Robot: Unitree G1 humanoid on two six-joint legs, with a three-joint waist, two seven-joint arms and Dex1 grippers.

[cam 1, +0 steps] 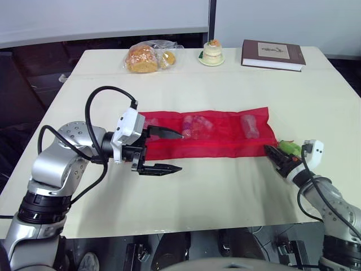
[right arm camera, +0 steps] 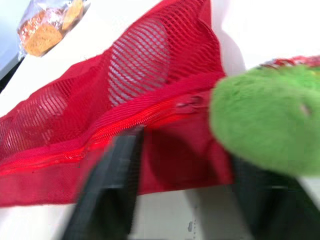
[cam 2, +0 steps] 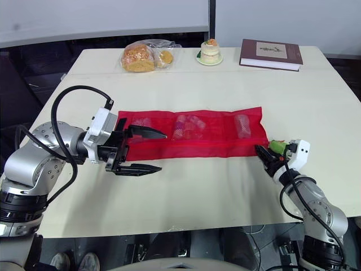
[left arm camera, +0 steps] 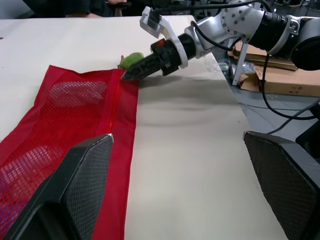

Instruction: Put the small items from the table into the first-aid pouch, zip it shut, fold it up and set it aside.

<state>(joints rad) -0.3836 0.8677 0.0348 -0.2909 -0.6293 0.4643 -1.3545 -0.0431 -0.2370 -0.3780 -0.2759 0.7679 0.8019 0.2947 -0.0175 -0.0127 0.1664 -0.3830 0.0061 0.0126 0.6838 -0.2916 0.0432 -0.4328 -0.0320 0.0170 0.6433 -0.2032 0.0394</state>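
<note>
The red mesh first-aid pouch (cam 1: 223, 145) lies unfolded flat across the middle of the table, and small items show through its pockets (cam 1: 196, 125). My left gripper (cam 1: 181, 151) hovers open at the pouch's left end, one finger over the fabric and one over bare table. My right gripper (cam 1: 267, 149) is closing on the pouch's right front corner, low on the table. In the right wrist view that corner (right arm camera: 175, 150) and the zipper pull (right arm camera: 192, 102) lie between its fingers. A small green item (cam 1: 289, 148) rests on the table beside the right gripper, touching the pouch's right edge.
At the table's far side stand a clear bag of bread (cam 1: 148, 56), a small cake on a plate (cam 1: 212, 52) and a dark red book (cam 1: 273, 54). The table's front edge (cam 1: 186, 228) runs well clear of both grippers.
</note>
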